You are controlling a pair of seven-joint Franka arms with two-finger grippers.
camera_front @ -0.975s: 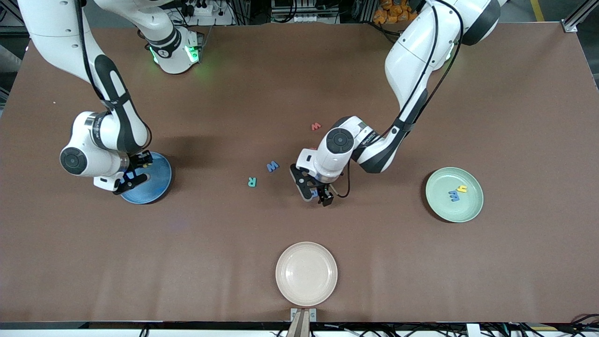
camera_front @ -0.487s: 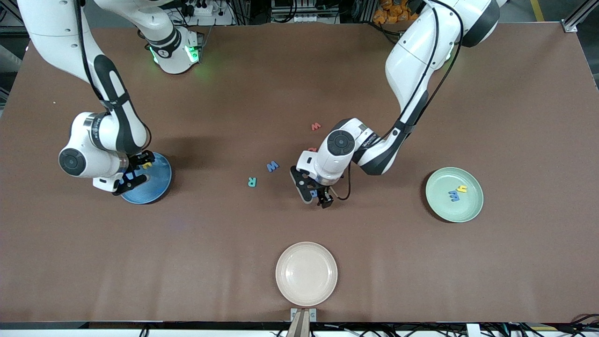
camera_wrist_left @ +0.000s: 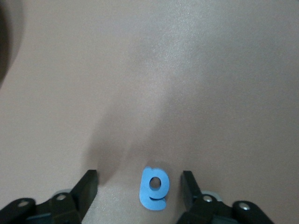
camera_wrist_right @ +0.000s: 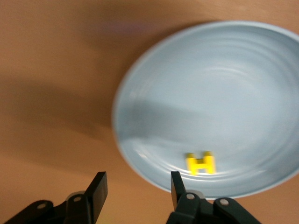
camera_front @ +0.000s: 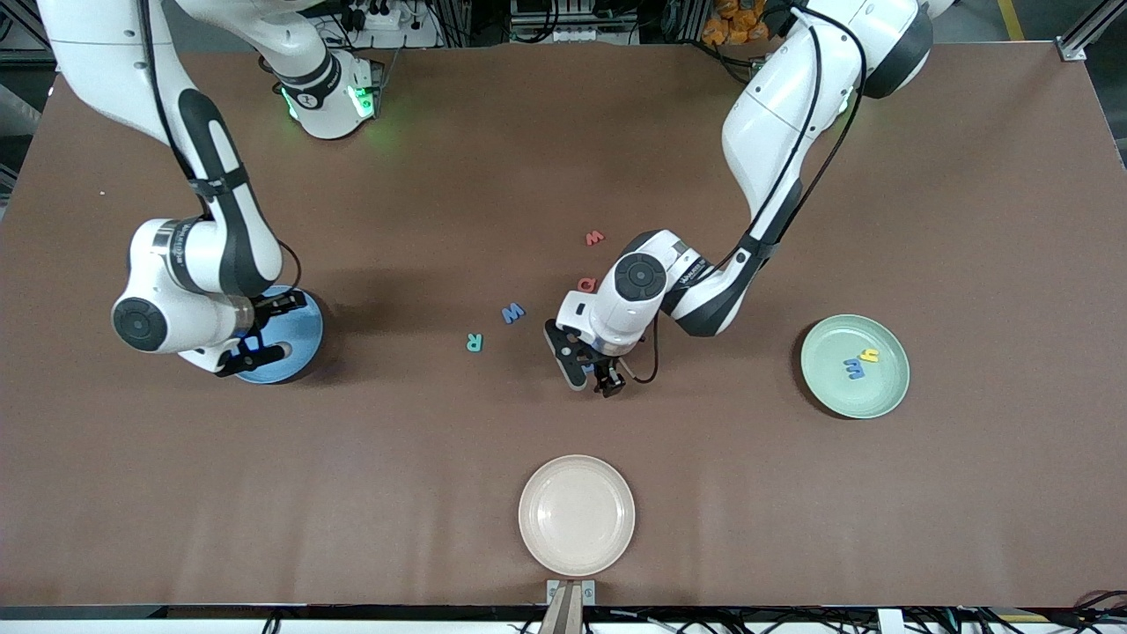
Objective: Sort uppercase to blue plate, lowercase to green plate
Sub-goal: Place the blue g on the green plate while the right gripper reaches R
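One capital, the yellow H (camera_wrist_right: 201, 164), is now left on the blue plate (camera_front: 299, 339) at the right arm's end of the table, and the right gripper (camera_front: 268, 330) is raised over it, its fingers wide apart and empty; earlier the H was seen between them. The R (camera_front: 474, 342), the W (camera_front: 512, 312), the Q (camera_front: 586, 283) and the small red w (camera_front: 594, 237) are not yet sorted. The left gripper (camera_front: 592, 372) is lowered more than before over the blue a (camera_wrist_left: 154, 189), fingers apart on either side of it, nothing held. On the green plate (camera_front: 889, 387), m (camera_front: 853, 369) and h (camera_front: 869, 355) are already placed.
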